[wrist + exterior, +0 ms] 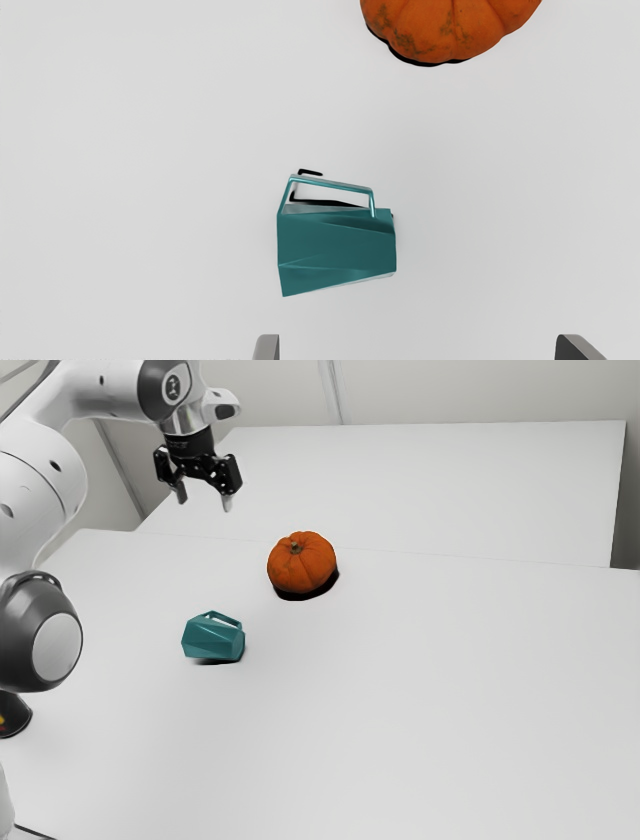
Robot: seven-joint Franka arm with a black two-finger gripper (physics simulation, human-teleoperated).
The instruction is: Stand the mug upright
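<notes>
In the exterior view my gripper (204, 498) hangs high above the table, toward the exterior view's upper left, its two fingers apart with nothing between them. The teal faceted mug (213, 638) lies on its side on the table, well below the gripper, with its handle upward in that picture. Seen from the wrist, the mug (336, 247) rests on its side beyond the fingertips of my open gripper (417, 347), and its angular handle sticks out on the side facing the pumpkin.
An orange pumpkin (301, 563) sits on the white table (420, 710), a short way from the mug toward the exterior view's right. A dark rounded joint of the arm shows at the exterior view's left edge.
</notes>
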